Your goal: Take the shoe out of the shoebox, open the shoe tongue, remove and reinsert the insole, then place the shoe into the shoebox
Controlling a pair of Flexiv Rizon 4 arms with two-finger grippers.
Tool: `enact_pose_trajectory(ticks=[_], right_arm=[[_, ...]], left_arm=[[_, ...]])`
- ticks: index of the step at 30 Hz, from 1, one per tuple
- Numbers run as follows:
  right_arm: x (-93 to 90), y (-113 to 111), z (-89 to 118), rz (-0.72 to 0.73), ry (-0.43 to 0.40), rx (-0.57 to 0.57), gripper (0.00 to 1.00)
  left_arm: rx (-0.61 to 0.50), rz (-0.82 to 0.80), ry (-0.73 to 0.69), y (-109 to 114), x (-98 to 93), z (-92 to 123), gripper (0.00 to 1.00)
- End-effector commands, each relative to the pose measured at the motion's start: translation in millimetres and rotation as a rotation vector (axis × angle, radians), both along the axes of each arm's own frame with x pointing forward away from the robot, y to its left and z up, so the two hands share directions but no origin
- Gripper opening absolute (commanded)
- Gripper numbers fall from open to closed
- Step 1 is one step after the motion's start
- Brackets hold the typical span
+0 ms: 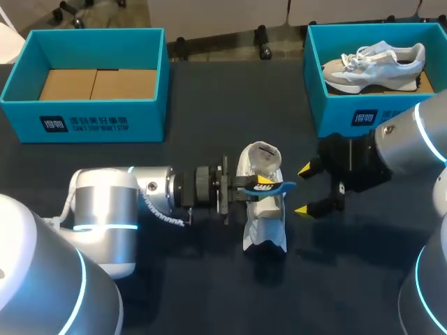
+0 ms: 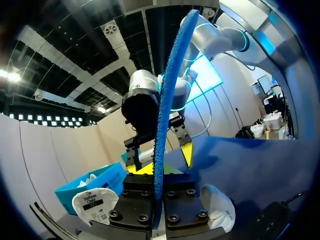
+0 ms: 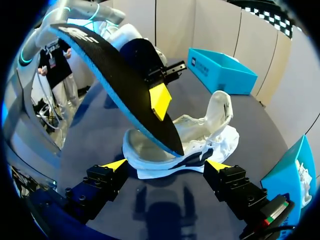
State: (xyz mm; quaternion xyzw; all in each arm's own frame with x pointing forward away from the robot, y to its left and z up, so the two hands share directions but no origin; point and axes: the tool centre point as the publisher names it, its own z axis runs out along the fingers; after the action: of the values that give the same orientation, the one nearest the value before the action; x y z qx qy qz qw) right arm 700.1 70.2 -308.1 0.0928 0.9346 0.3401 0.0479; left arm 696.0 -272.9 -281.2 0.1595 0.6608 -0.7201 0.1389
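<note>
Dark bench (image 1: 202,286); shoe (image 1: 264,225) out; left gripper (image 1: 262,183) pinches freed insole (image 1: 283,186) above it; right gripper (image 1: 304,190) spread alongside; reinsertion, boxing remain.

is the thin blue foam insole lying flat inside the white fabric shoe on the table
No, the left gripper pinches the insole and holds it steeply tilted over the shoe, not flat within it.

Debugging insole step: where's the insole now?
Head view, mid-table: the insole is clamped in the left gripper over the white shoe, with the open right gripper just to its right.
</note>
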Motion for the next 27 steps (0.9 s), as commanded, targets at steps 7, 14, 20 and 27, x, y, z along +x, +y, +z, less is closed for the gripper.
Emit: enact_pose_trajectory(ticks=[7, 14, 20, 27], right_arm=[[-0.3, 0, 0, 0.0, -0.001, 0.0, 1.0], [-0.3, 0, 0, 0.0, -0.001, 0.0, 1.0], [-0.3, 0, 0, 0.0, -0.001, 0.0, 1.0], [-0.3, 0, 0, 0.0, -0.001, 0.0, 1.0]], left_arm=[[0.013, 0.004, -0.01, -3, 0.1, -12, 0.0], [0.036, 0.017, -0.013, 2, -2.0, -20, 0.0], [0.058, 0.014, -0.022, 4, -3.4, -26, 0.0], [0.085, 0.032, -0.016, 5, 1.4, -41, 0.0]])
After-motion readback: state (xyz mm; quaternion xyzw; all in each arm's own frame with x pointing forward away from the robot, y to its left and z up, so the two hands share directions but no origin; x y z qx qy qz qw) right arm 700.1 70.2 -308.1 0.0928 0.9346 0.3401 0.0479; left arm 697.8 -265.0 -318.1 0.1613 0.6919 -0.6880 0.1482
